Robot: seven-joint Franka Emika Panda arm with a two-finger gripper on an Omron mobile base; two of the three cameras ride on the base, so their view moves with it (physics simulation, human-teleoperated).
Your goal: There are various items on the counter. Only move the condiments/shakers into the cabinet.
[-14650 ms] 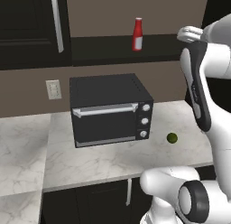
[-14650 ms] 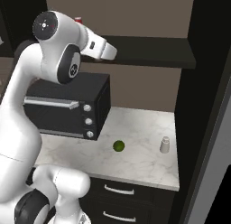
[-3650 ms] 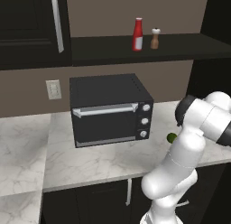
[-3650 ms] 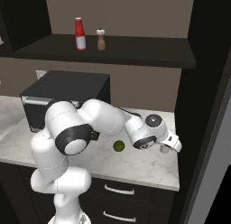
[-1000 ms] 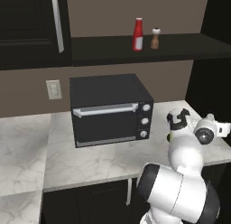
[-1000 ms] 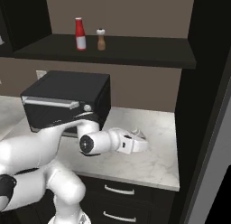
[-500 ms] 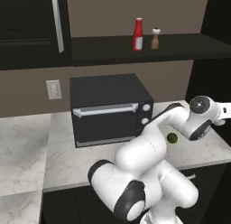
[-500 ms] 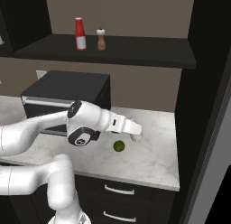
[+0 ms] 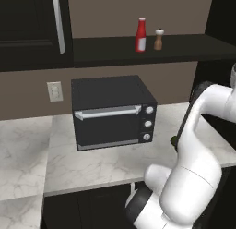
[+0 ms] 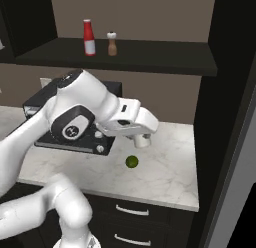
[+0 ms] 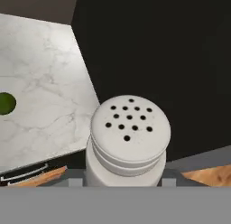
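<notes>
- Gripper (image 10: 143,140) hangs above the counter (image 10: 165,172), right of the toaster oven (image 9: 113,111), seen in right base view; arm reaches out over the oven front.
- Hand view: white shaker (image 11: 128,139) sits between the finger tips, perforated cap toward the cam. Jaws partly closed, clamped on the shaker body at both sides.
- Right base view: shaker bottom shows just under the hand, clear of the marble, i.e. lifted.
- Green lime (image 10: 131,162) rests on the counter below and slightly left of the gripper, apart from it. In hand view it shows at the left edge (image 11: 6,103).
- Cabinet (image 10: 125,54) shelf recess: red squeeze bottle w/ white label (image 10: 89,37) upright, brown wooden shaker w/ pale top (image 10: 112,43) upright just beside it to the right; near each other, can't tell if touching.
- Left base view: same pair on the shelf, bottle (image 9: 141,35) left, wooden shaker (image 9: 159,39) right, above the oven.
- Wall outlet (image 9: 54,91) left of the oven, on the backsplash.
- Counter marble white w/ grey veins; dark drawers (image 10: 135,217) below its front edge.
</notes>
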